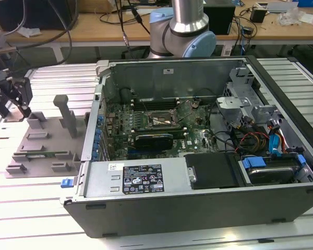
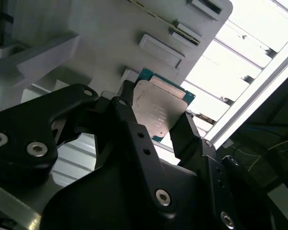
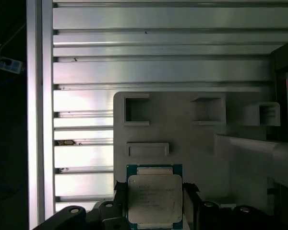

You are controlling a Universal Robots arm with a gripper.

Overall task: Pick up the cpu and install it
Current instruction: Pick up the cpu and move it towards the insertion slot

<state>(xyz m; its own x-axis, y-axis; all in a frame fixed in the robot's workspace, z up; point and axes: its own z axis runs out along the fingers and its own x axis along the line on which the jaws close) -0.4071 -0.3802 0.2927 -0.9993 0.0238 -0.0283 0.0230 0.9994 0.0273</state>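
Tool (image 2: 156, 122) clamped on the cpu (image 2: 159, 106), a small flat square chip with a dull silver-grey metal top and a green border. In the second wrist view my black fingers (image 2: 129, 115) press two opposite edges of it.

The first wrist view shows the same grip: the cpu (image 3: 154, 200) has its metal side toward the camera, with a finger on either side. Behind it lies the pale grey plastic fixture tray (image 3: 192, 139), with raised blocks and square pockets, on the ribbed aluminium counter (image 3: 81, 72). The chip does not touch the tray.

In the exterior view my tool (image 1: 15, 101) hangs over the tray (image 1: 41, 151) at the exterior view's left. It is well apart from the open grey-and-black computer case (image 1: 198, 208). Inside the case, the black square metal-framed socket (image 1: 157, 121) sits near the middle of the board.
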